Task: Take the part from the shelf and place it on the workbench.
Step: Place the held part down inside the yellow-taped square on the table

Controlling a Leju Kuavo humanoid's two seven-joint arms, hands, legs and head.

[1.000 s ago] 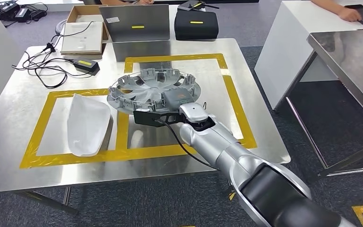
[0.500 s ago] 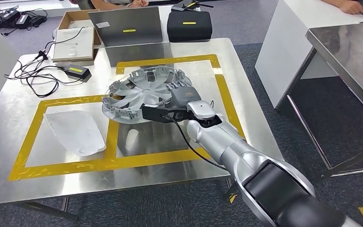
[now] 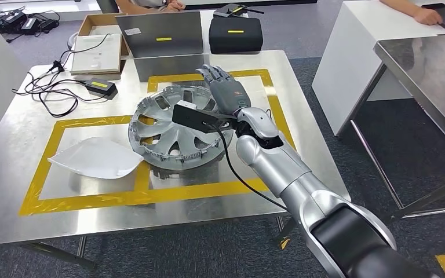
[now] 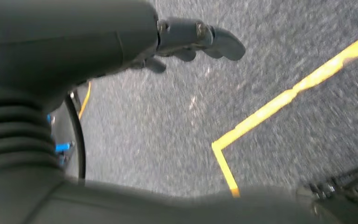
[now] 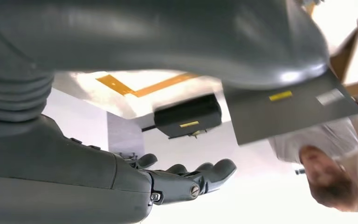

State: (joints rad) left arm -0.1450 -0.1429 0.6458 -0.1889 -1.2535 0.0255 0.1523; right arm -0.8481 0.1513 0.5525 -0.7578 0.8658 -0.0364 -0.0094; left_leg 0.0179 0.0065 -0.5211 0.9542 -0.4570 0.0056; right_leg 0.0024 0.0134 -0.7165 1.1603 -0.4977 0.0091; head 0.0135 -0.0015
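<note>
grey wheel cover (image 3: 171,128) lies flat on workbench (image 3: 301,152), straddling the tape line; right hand (image 3: 225,90) spread wide, holding nothing, well above rim.

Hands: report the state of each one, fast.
Left hand: hangs over the floor, holding nothing; open.
Right hand: open, fingers spread above the wheel cover, holding nothing.

Right hand (image 3: 226,90) has released the wheel cover (image 3: 171,127), now flat.
</note>
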